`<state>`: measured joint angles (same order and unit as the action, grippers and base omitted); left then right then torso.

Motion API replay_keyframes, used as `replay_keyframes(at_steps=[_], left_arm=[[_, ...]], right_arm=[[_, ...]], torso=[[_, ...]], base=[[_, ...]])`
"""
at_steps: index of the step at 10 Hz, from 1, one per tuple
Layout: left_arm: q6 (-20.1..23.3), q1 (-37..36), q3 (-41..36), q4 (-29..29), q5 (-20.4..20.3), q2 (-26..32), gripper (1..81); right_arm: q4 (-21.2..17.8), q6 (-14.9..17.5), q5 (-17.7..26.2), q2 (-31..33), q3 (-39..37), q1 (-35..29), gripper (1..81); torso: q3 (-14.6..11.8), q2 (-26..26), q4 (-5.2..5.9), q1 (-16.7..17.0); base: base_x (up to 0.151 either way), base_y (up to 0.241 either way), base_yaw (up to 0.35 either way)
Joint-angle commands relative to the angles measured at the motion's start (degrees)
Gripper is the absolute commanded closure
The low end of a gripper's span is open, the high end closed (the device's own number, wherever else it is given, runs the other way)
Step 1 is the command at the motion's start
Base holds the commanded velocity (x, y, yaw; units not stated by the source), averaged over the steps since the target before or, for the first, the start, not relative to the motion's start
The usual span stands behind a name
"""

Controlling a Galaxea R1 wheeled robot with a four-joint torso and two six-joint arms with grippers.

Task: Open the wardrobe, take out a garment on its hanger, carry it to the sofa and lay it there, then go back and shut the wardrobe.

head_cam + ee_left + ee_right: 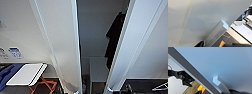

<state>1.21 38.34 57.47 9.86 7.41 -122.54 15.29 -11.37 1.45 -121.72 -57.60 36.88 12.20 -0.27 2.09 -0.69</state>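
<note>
The wardrobe (97, 37) stands close in front of me, its two white doors swung partly open with a dark gap between them. Inside on the right hangs the black garment (113, 37), limp and long. Its top and the hanger are hidden behind the right door's edge. In the left wrist view the left door's white handle (218, 32) runs across the panel, and my left gripper (200, 44) is a dark shape at its end. In the right wrist view my right gripper (235, 91) is a dark shape at the end of the right door's handle (220, 83).
A white folding table (26, 73) on orange legs stands at the lower left. Beside it lies a blue shape (6, 75), possibly the sofa. The left door (62, 42) and the right door (140, 42) flank the opening closely. A white shelf (98, 67) sits low inside.
</note>
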Motion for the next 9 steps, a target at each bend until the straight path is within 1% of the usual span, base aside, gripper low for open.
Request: replay_keyframes(at_steps=[1,3,9], left_arm=[[-0.9,-2.9,-7.6,0.1,5.5,3.2,1.0],[-0.9,-2.8,-10.4,0.2,5.4,6.5,1.0],[-0.9,1.2,-11.4,1.7,5.2,9.8,1.0]], right_arm=[[-0.9,-1.0,4.5,0.9,4.3,-3.9,1.0],[-1.0,-0.9,4.5,1.7,4.3,-3.6,1.0],[-0.9,-0.8,3.1,5.3,5.3,-1.7,1.0]], torso=[[0.0,0.0,0.0,0.0],[0.0,0.0,0.0,0.0],[0.0,0.0,0.0,0.0]], base=[[0.0,0.0,0.0],[0.0,0.0,0.0],[0.0,0.0,0.0]])
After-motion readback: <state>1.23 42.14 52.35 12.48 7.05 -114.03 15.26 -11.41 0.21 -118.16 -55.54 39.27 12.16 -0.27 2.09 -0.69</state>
